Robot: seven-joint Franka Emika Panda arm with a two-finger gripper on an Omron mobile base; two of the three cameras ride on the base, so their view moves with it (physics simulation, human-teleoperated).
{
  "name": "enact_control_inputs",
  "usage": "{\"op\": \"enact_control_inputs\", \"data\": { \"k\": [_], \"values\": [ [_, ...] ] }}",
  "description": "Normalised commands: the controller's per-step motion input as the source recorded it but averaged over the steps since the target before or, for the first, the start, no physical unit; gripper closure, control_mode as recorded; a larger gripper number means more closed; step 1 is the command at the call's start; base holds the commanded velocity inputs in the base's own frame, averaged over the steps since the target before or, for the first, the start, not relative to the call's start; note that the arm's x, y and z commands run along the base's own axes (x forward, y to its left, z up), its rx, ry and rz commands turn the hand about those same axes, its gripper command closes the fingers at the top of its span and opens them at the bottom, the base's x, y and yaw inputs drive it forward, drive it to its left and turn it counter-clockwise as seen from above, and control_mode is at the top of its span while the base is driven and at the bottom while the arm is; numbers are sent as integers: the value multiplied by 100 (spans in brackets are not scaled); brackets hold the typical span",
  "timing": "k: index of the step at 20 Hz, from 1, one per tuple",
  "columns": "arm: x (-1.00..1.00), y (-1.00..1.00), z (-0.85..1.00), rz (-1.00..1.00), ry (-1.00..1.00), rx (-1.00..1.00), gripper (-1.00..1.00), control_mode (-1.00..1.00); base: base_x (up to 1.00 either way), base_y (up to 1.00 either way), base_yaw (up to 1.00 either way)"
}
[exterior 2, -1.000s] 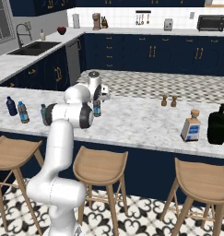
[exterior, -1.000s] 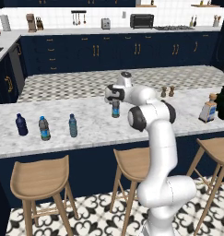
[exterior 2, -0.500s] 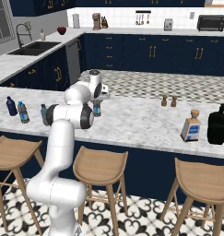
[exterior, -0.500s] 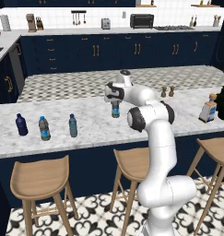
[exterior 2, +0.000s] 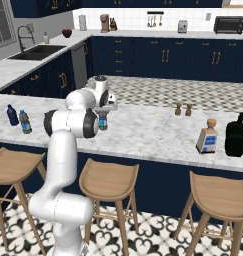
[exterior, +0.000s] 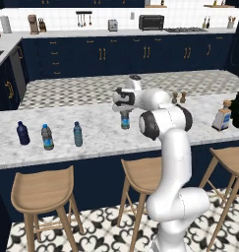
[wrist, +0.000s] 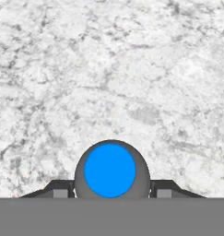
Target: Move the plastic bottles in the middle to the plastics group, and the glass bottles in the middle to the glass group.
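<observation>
Where the marble bench (exterior: 96,142) runs across both base views, we see the gripper (exterior: 124,112) pointing down over 1 blue-capped water bottle (exterior: 125,119) near the bench's middle. From the hand view we look straight down on its blue cap (wrist: 109,170), with 1 dark finger (wrist: 59,188) pressed against each side of the grey body: the fingers are clenched on this bottle, which hangs upright above the bench.

At the bench's left end we note 3 bottles in a row: a dark navy bottle (exterior: 23,133), a second water bottle (exterior: 47,137) with a blue label, and a slim teal-blue bottle (exterior: 78,134), standing apart from one another.

At the right end, the pale square bottle (exterior 2: 207,137) with a brown stopper stands just beside the large black bottle (exterior 2: 237,135). 2 small shakers (exterior 2: 183,109) stand further back.
</observation>
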Motion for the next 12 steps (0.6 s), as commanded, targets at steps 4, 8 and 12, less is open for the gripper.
{"op": "enact_control_inputs", "data": {
  "k": [4, 8, 12],
  "values": [
    [-91, 0, 4, 10, -7, 5, 100, -100, 0, 0, 0],
    [-68, 4, 32, 5, 0, 6, 100, -100, 0, 0, 0],
    [-68, 3, 43, 3, 2, 4, 100, -100, 0, 0, 0]
  ]
}}
